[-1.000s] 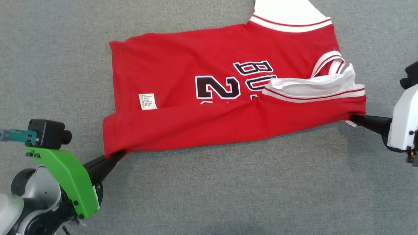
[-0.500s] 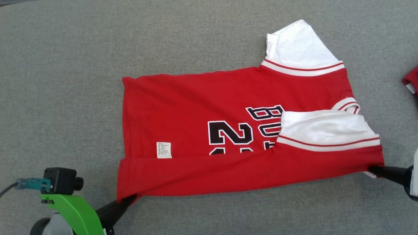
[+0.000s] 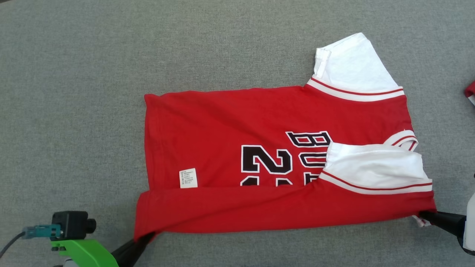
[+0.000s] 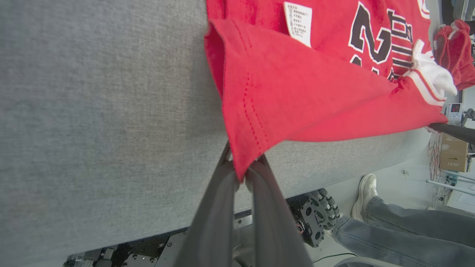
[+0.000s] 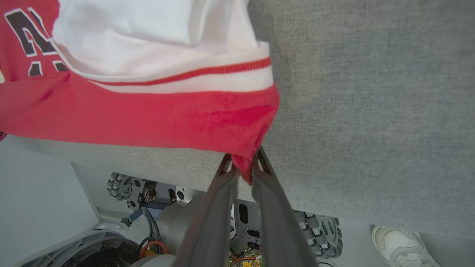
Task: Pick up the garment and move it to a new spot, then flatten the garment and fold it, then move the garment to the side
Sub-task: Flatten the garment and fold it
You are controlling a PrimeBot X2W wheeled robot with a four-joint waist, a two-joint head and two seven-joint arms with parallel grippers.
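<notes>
Fold in hand — garment (image 3: 222, 129) lies on the grey table (image 3: 74, 92), near edge lapped over. Left gripper (image 4: 241, 172) pinches its hem corner, right gripper (image 5: 243, 167) its shoulder corner. Next, probably: lay both corners down evenly.

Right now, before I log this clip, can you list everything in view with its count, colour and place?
red-and-white fabric jersey: one, red with white sleeves, on the table, near edge folded over
white care label: one, white, on the jersey near its hem
grey felt-covered table: one, grey, under the jersey
second red garment: one, red, at the table's right side
brown cardboard box: one, brown, beyond the table
person's legs: two, grey trousers, white shoe, beside the table
green camera bracket: one, green, left wrist
left end effector: one, dark, shut on the hem corner
right end effector: one, dark, shut on the sleeve-end corner
</notes>
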